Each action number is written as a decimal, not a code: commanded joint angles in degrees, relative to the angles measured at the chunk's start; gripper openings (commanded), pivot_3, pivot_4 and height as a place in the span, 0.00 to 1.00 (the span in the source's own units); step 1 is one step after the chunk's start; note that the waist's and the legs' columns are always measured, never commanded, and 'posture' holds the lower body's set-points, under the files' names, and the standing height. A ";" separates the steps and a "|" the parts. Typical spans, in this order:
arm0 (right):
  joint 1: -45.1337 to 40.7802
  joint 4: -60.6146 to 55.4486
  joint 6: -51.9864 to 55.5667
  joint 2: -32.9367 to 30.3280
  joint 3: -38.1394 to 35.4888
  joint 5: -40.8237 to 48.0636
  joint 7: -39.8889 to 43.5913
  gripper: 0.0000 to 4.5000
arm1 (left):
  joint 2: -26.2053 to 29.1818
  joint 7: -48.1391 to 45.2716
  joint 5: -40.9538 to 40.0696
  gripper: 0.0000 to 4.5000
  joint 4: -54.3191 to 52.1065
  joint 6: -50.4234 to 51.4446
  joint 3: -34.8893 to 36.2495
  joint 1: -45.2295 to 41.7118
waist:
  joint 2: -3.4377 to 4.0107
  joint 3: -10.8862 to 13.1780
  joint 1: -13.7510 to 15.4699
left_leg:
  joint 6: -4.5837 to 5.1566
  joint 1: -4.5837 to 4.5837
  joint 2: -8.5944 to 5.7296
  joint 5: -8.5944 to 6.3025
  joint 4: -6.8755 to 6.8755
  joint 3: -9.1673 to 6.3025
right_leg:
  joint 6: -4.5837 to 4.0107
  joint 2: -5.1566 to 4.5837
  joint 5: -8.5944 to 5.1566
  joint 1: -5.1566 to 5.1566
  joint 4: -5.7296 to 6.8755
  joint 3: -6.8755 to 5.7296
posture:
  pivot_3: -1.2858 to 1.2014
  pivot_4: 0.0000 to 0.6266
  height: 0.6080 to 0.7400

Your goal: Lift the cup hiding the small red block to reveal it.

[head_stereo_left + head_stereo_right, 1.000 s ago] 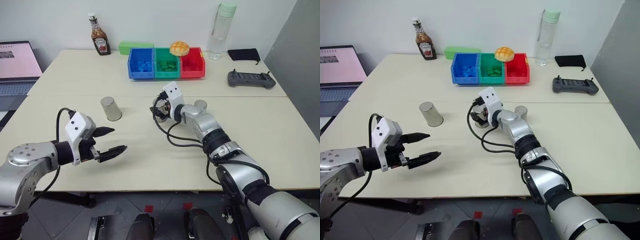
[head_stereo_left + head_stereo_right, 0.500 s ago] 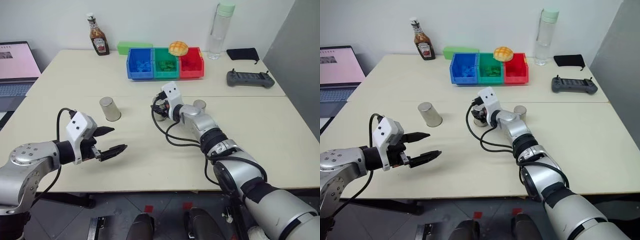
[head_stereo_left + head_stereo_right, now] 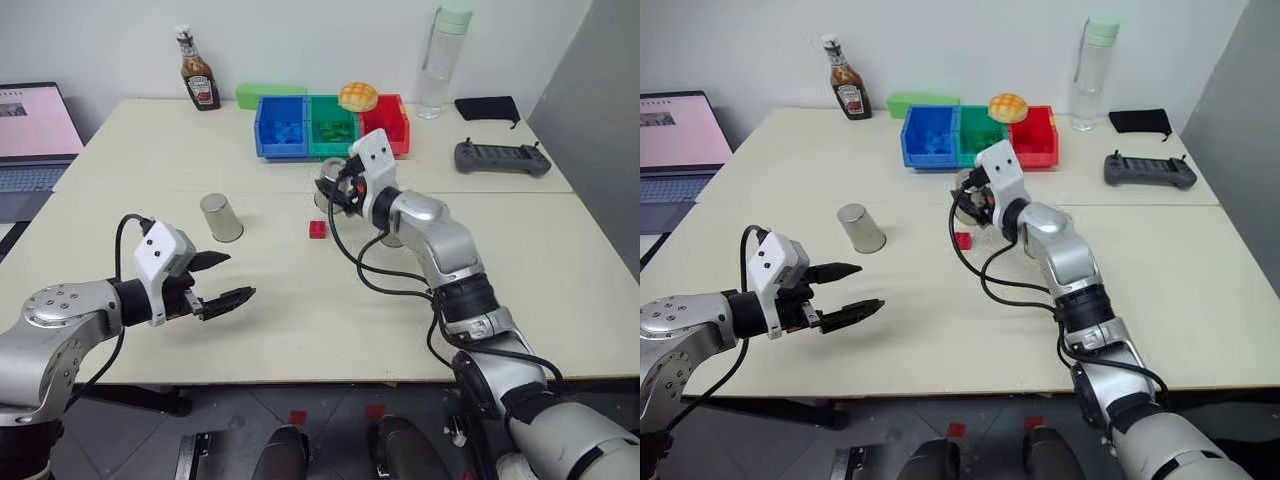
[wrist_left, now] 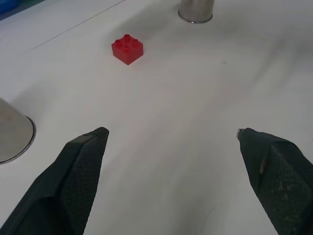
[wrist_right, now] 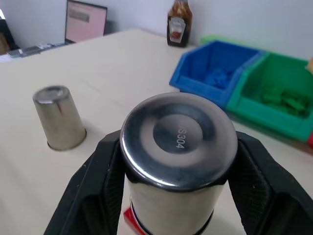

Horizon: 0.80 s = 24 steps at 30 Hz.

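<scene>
My right gripper is shut on a silvery metal cup and holds it upside down, a little above the table. Under and just in front of that cup, the small red block lies uncovered on the tabletop, also seen as the red block. A second cup stands upside down to the left. A third cup stands beyond the block, mostly hidden behind my right arm in the eye views. My left gripper hovers open and empty near the front left.
Blue, green and red bins stand at the back, with a bun on them. A ketchup bottle, water bottle, controller and laptop lie around the table's edges.
My right gripper has shut on the middle cup and raised it up and back, uncovering the red block beneath. The left arm has stayed where it was.
</scene>
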 commanded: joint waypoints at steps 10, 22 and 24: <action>0.79 4.21 -1.14 -0.85 1.97 -3.31 -2.51 0.57 | -0.43 -0.10 0.39 1.00 0.04 -1.01 -0.98 -2.29 | 0.00 0.00 -0.34 | 0.00 0.01 0.01 0.00 -0.01 0.02 | 0.00 0.05 0.00 0.00 -0.01 0.03 | 0.52 0.24 1.00; 0.05 12.24 -5.08 -0.32 0.41 -3.71 -4.15 0.75 | -0.02 -0.22 0.40 1.00 0.24 -0.84 -0.80 -2.65 | -0.01 0.00 -0.37 | 0.00 0.01 0.02 0.00 0.00 0.02 | 0.00 0.05 0.00 0.00 -0.02 0.04 | 0.52 0.24 1.00; -0.46 13.00 -5.68 -0.14 -0.41 -3.21 -4.09 0.87 | -0.03 -0.27 0.47 1.00 0.47 -0.92 -0.94 -2.89 | -0.01 0.00 -0.37 | 0.00 0.01 0.02 0.00 0.00 0.02 | 0.00 0.05 0.00 0.00 -0.02 0.03 | 0.52 0.24 1.00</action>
